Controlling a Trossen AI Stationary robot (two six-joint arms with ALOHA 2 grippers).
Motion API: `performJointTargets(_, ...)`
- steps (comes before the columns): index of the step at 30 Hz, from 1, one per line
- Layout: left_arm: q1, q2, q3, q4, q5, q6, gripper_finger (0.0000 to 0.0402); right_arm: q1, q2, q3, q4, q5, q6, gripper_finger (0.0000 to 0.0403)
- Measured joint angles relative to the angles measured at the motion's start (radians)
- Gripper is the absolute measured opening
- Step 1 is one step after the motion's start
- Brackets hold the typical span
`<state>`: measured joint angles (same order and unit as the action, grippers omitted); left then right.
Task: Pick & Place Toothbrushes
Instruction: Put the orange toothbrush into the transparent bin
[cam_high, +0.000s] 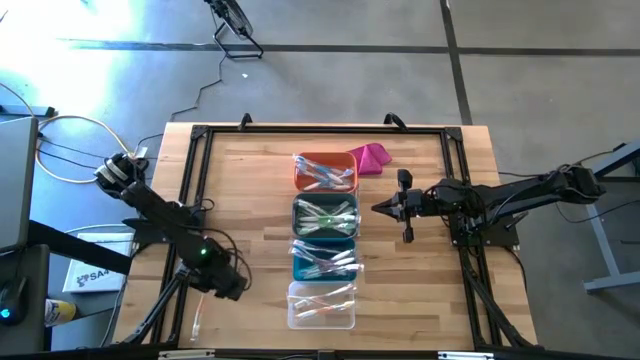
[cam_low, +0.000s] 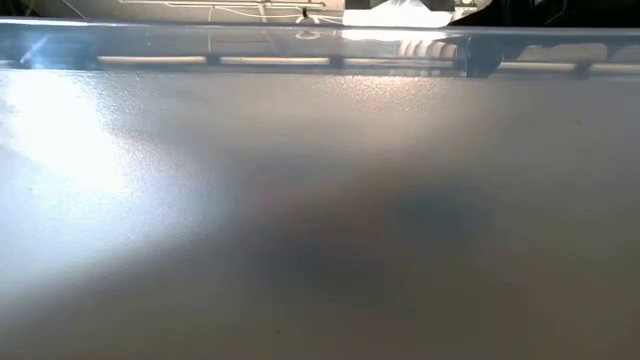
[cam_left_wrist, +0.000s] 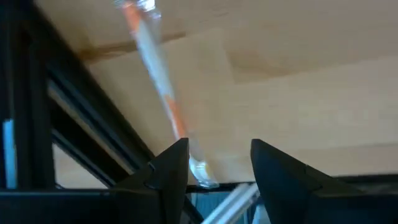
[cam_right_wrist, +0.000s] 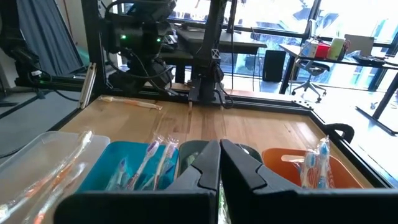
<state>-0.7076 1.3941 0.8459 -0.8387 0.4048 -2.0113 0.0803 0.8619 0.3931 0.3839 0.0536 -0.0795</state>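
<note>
Last loose brush under L gripper, not gripped yet.

L gripper (cam_left_wrist: 214, 165) fingers apart, empty, hovering low at the table (cam_high: 240, 190) front-left corner. One wrapped toothbrush (cam_left_wrist: 158, 81) lies flat on the wood, running away from the tips, its near end roughly btwn the fingers; orange stripe, prob. an orange one, view's blurry. Rest of the brushes already sit in the bins (cam_high: 324, 240), well off to the gripper's side. R gripper (cam_right_wrist: 220, 165) closed on nothing, parked beside the bins. Handling est.: v. light, stiff thin stick, but glossy wrapper = slippery + crinkly, will skate on wood or twist in the pinch. Grab mid-handle across the narrow axis, not the loose wrapper end; go right down to the wood before closing. Frame rail (cam_left_wrist: 93, 130) just beside it, watch finger clearance.
</note>
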Motion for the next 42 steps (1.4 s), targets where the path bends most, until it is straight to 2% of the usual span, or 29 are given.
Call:
performJointTargets(9, -0.090, 0.000, 0.000, -0.025, -0.066, -0.166, 0.0168, 0.000, 0.000, 0.000, 0.000, 0.000, 0.000, 0.0005)
performJointTargets(19, -0.111, 0.000, 0.000, -0.029, -0.230, -0.104, 0.0168, 0.000, 0.000, 0.000, -0.001, 0.000, -0.001, 0.0005)
performJointTargets(30, -0.111, -0.001, -0.054, -0.027, -0.230, -0.090, 0.0168, 0.000, 0.000, 0.000, -0.002, 0.000, -0.004, 0.0005)
performJointTargets(37, -0.111, -0.001, -0.087, -0.023, -0.147, -0.092, 0.0168, 0.000, 0.000, 0.000, -0.002, 0.000, -0.004, 0.0005)
performJointTargets(42, -0.111, -0.001, -0.089, -0.016, -0.131, -0.083, 0.0168, 0.000, 0.000, 0.000, -0.002, 0.000, -0.004, 0.0005)
